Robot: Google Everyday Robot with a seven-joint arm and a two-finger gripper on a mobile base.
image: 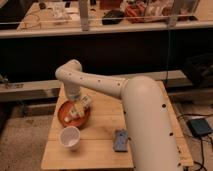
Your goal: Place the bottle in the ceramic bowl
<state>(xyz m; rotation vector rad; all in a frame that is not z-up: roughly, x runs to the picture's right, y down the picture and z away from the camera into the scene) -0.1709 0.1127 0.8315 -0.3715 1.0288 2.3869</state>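
Observation:
The orange-red ceramic bowl (pixel 64 116) sits at the left of the wooden table, beside the white cup. My arm comes over from the right and bends down over it, and the gripper (pixel 75 112) hangs just above the bowl's inside. The pale cream-yellow bottle (pixel 85 103) is tilted at the bowl's right rim, right against the gripper. I cannot tell whether the bottle rests on the bowl or is still held. My wrist hides part of the bowl's far side.
A white cup (pixel 70 137) stands just in front of the bowl. A dark grey flat rectangular object (pixel 120 140) lies near the table's front edge (pixel 85 165). My large white arm covers the table's right half. A cluttered counter runs behind.

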